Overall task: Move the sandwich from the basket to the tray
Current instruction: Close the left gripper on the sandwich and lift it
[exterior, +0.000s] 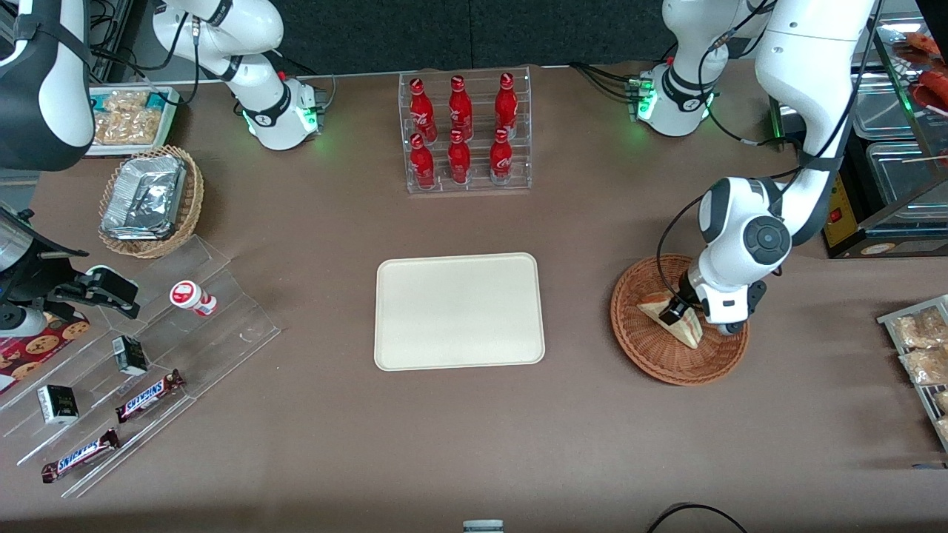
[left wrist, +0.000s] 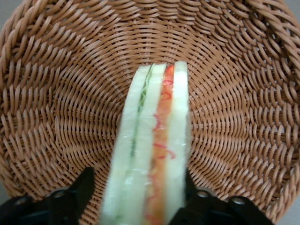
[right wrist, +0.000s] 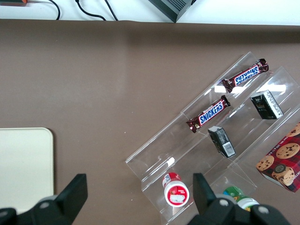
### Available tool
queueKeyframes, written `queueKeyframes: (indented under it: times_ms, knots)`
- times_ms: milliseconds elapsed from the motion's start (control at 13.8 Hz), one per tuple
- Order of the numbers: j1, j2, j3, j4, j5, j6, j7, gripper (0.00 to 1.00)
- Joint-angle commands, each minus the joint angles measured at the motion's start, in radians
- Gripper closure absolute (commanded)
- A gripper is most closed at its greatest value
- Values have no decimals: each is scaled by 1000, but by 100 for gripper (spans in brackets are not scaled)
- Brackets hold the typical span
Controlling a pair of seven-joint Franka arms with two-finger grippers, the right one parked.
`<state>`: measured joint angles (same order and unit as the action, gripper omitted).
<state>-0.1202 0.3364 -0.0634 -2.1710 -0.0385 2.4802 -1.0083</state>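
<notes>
The sandwich (exterior: 689, 327), a pale bread wedge with red and green filling, stands on edge in the round reddish-brown basket (exterior: 638, 348) toward the working arm's end of the table. My left gripper (exterior: 675, 311) is down inside the basket, open, with one finger on each side of the wedge. In the left wrist view the sandwich (left wrist: 154, 140) runs between the fingers of the gripper (left wrist: 137, 183). One black finger (left wrist: 85, 180) stands a little apart from the bread with bare wicker (left wrist: 61, 93) showing between; the other lies close against it. The cream tray (exterior: 459, 311) lies flat at mid-table, empty.
A clear rack of red bottles (exterior: 466, 133) stands farther from the front camera than the tray. Stepped acrylic racks (exterior: 148, 348) with snack bars and a tan basket of foil containers (exterior: 148, 200) lie toward the parked arm's end. Bagged snacks (exterior: 922, 340) sit beside the basket.
</notes>
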Motion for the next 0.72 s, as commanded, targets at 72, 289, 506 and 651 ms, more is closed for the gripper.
queueKeyframes:
  times_ms: [72, 289, 506, 651]
  knots:
    - [-13, -40, 7, 23, -1, -12, 5, 100]
    - [-47, -65, -31, 232, 3, -247, 20, 100]
    - [-155, 12, -67, 535, 3, -449, -9, 100]
    - [-249, 102, -65, 714, 2, -516, -7, 100]
